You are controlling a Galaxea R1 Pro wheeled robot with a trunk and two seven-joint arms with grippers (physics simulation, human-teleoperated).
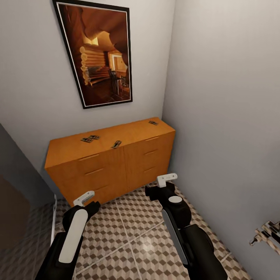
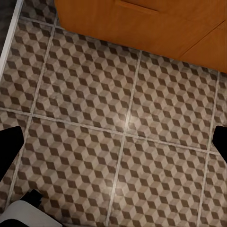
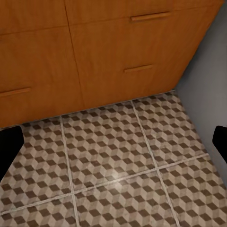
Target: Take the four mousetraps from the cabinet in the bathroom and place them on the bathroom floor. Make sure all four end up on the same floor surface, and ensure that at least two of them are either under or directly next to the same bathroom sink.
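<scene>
Four mousetraps on the cabinet (image 1: 112, 163) top: a pair (image 1: 90, 138) touching at left, one (image 1: 116, 144) at the front edge, one (image 1: 153, 123) far right. Both arms low over the bathroom floor (image 1: 136, 241) — left jaws (image 2: 113, 142) and right jaws (image 3: 113, 142) spread wide, holding nothing.

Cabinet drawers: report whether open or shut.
Shut. On the cabinet, every drawer front sits flush with its neighbours in the head view, with no gap or pulled-out box; the right wrist view shows the same.
</scene>
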